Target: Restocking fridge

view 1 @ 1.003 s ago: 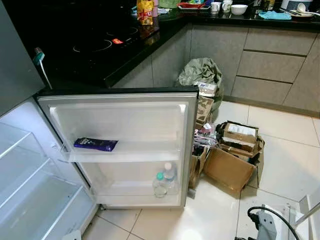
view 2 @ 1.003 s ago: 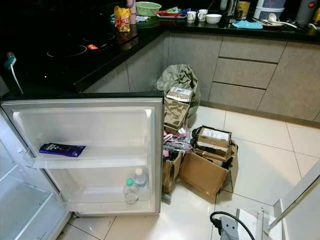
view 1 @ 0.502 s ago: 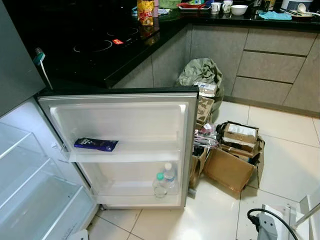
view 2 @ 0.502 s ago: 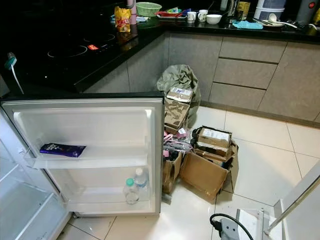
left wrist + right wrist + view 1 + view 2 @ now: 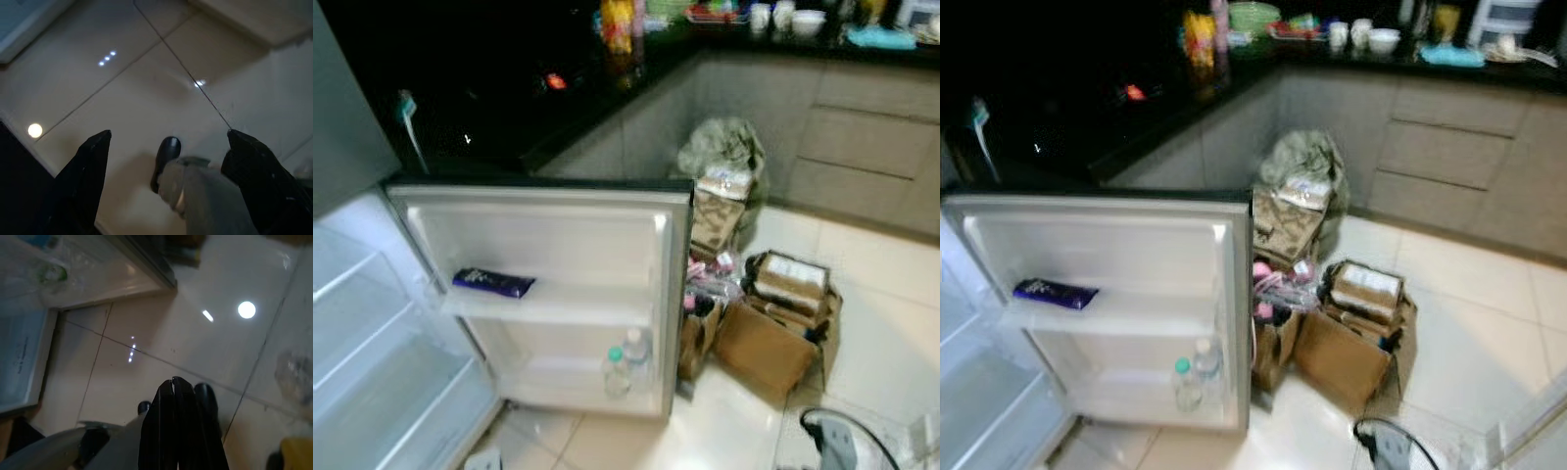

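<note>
A: What changed over the last second?

B: The whole head view has slid and gone soft with blur, so the camera moved, not the things. The fridge door (image 5: 548,294) stands open as before, and the dark purple packet (image 5: 492,283) lies where it lay, toward the hinge end of the door's upper shelf (image 5: 578,302). Two water bottles (image 5: 626,358) stand together at the outer end of the lower door shelf, touching or nearly so.

A: The grippers?

B: Both arms hang low over the floor tiles (image 5: 146,88). Left gripper (image 5: 166,142): fingers spread wide, nothing between them. Right gripper (image 5: 178,426): fingers pressed together, nothing pinched.

A: Where is the stock?

B: Probably among the cardboard boxes (image 5: 1351,328) on the floor just beside the door's free edge, with a grey-green bag (image 5: 1307,162) behind them against the cabinets. Blur hides what the boxes hold. More items sit on the black counter (image 5: 1234,73) at its far corner, a yellow bag (image 5: 1199,37) among them.

A: Meaning for the task?

B: My reading: the robot is turning or stepping, not yet reaching. The fridge's inner shelves (image 5: 372,333) look bare, so restocking is at an early stage. Next comes picking an item, and for that the right fingers must open
</note>
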